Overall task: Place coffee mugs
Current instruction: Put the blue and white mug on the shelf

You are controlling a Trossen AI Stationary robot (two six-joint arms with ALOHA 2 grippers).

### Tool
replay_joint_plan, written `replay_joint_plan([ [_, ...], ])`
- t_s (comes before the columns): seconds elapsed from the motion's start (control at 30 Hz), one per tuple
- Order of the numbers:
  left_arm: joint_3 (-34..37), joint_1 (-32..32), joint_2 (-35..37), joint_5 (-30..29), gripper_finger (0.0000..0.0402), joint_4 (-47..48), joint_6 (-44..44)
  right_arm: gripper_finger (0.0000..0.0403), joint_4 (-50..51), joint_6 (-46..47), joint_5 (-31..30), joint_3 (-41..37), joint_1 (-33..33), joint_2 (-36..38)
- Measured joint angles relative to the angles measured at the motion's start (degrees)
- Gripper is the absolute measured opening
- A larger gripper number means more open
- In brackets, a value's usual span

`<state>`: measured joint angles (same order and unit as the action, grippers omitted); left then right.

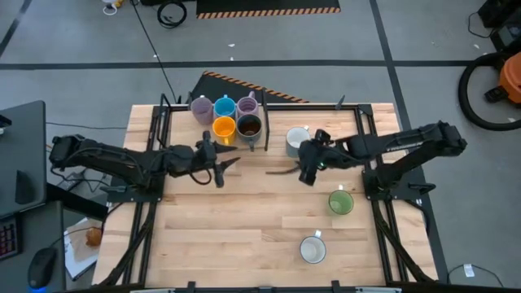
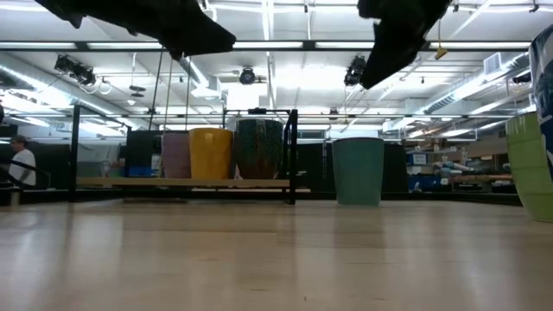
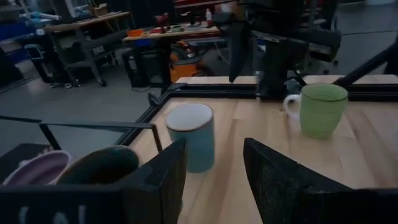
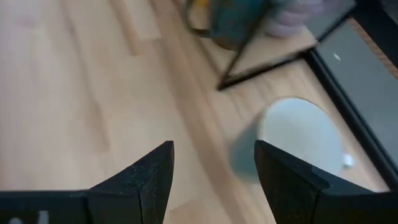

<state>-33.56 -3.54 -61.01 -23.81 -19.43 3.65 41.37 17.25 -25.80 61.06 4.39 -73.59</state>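
Five coffee mugs stand on a low wooden shelf (image 1: 262,142) at the table's far left: two lilac (image 1: 202,107) (image 1: 247,105), a blue one (image 1: 225,107), an orange one (image 1: 224,128) and a dark brown one (image 1: 249,127). A pale mug (image 1: 296,141) stands on the table just right of the shelf. A green mug (image 1: 340,202) and a white mug (image 1: 313,249) stand nearer, on the right. My left gripper (image 1: 221,167) hangs open above the table, near the shelf's front. My right gripper (image 4: 214,174) is open above the bare wood beside the pale mug (image 4: 298,143).
A black metal frame (image 1: 358,122) runs along the table's far and side edges and around the shelf. Bare wood lies across the table's near left (image 1: 212,236). Beyond the table are a workshop floor, benches and a person (image 2: 15,164) at the far left.
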Motion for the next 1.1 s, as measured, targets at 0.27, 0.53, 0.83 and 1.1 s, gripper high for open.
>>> replay_joint_plan([
  [0.27, 0.0, 0.6, 0.0, 0.1, 0.0167, 0.9, -0.5, 0.0229, 0.8, -6.2, 3.7, 1.7, -11.0, -4.2],
  [0.53, 0.2, -0.2, -0.4, 0.0, 0.0167, 7.8, -6.4, 0.0229, 0.8, -9.1, 10.5, 1.7, -16.9, -7.9],
  [0.83, 2.3, -0.9, -1.8, 0.0, 0.0167, 4.2, -6.0, 0.0229, 0.9, -10.3, 11.1, 1.9, -17.7, -7.9],
  [1.1, 2.3, -1.0, -1.8, 0.1, 0.0167, 3.4, -6.3, 0.0229, 0.9, -17.1, 10.4, 1.9, -17.8, -10.2],
])
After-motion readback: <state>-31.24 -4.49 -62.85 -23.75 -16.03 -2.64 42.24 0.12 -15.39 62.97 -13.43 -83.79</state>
